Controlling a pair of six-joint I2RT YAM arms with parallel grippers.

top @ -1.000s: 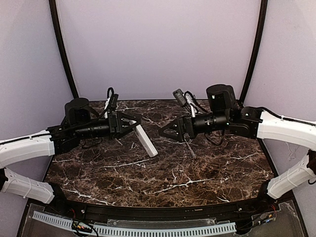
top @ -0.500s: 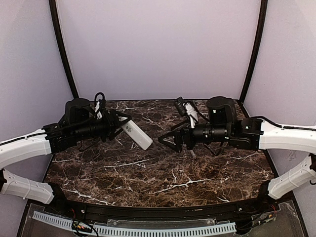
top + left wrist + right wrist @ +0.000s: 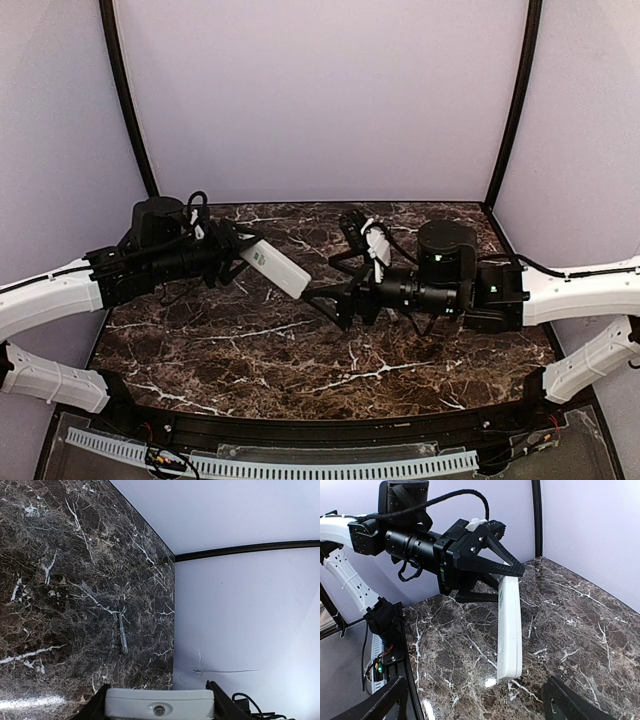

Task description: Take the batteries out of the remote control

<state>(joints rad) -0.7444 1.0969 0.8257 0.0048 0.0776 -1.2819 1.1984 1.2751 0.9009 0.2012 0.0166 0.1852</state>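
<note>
My left gripper (image 3: 242, 254) is shut on one end of the white remote control (image 3: 274, 268) and holds it slanted above the marble table (image 3: 250, 350). In the left wrist view the remote's end face (image 3: 160, 706) sits between the black fingers (image 3: 95, 707). In the right wrist view the remote (image 3: 510, 630) hangs from the left gripper (image 3: 506, 582) with its free end well above the table. My right gripper (image 3: 318, 300) is open and empty just short of that free end; its fingers (image 3: 570, 702) stand wide apart at the frame's bottom. No batteries show.
A thin grey rod-like tool (image 3: 121, 637) lies on the table near its middle. Black frame posts (image 3: 125, 90) stand at the back corners. The table's near edge carries a black rail (image 3: 300, 430).
My left gripper has drawn the remote back left. My right arm has moved left and nearer, bringing its open gripper up to the remote.
</note>
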